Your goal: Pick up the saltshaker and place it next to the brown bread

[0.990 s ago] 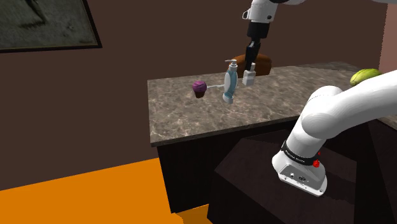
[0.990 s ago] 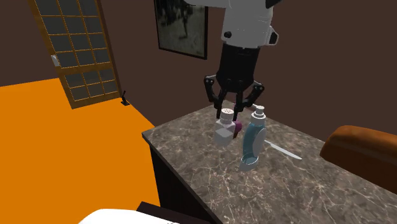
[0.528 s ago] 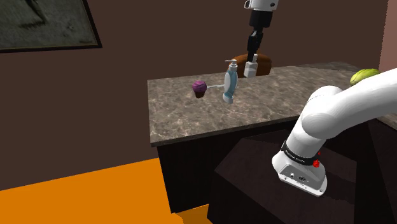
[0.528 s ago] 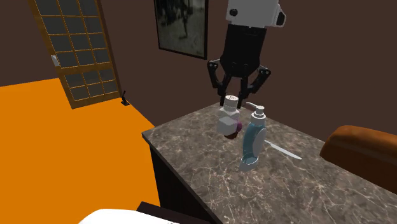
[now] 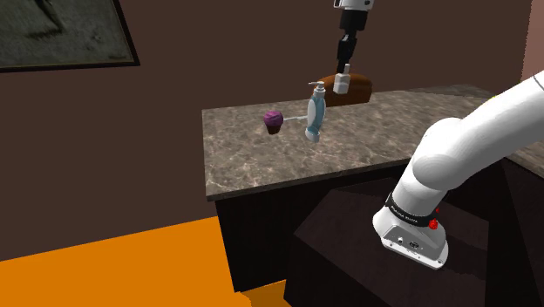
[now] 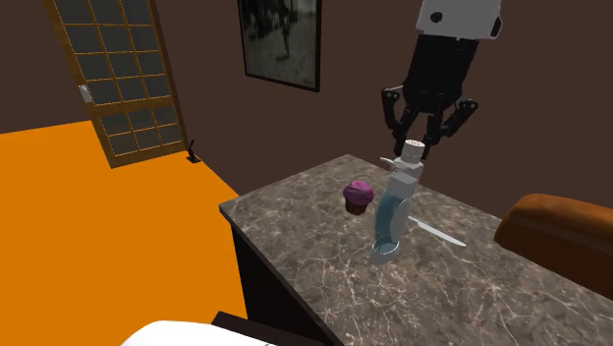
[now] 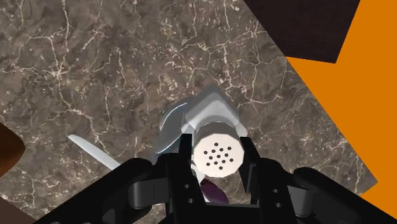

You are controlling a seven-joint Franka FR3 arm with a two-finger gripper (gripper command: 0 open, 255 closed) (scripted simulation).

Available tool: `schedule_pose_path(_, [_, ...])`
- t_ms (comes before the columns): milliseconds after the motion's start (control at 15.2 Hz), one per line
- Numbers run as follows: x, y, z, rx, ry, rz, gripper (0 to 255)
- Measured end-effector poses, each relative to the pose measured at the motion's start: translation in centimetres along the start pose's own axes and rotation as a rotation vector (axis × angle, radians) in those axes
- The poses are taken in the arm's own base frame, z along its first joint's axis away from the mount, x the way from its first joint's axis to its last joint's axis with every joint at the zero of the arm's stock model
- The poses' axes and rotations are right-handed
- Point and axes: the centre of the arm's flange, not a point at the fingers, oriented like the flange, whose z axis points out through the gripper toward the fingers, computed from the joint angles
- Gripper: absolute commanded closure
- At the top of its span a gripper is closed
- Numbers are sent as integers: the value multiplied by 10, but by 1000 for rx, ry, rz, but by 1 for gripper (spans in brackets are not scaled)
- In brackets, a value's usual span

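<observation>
From the shoulder view's left I see a purple cupcake [image 5: 274,120] and a blue soap bottle [image 5: 315,112] standing on the marble counter [image 5: 261,161], then my gripper [image 5: 345,69] clamped on the white saltshaker [image 5: 343,83], held in the air before the brown bread [image 5: 361,87].

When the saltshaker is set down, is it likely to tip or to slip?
The saltshaker looks rigid and is probably light. Its square body is wider than the round cap, so it should stand steadily. The gripper clasps only the cap, so it might slip.
</observation>
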Motion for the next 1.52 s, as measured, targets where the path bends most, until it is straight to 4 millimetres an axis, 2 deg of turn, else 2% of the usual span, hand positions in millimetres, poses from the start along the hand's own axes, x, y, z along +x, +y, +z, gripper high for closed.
schedule_pose_path(132, [7,29,-1,0,0,0,255])
schedule_pose_path(594, [37,115,-16,0,0,1,255])
schedule_pose_path(924, [55,175,-19,0,0,2,255])
schedule_pose_path(1518, [61,191,21,-1,-1,-1,255])
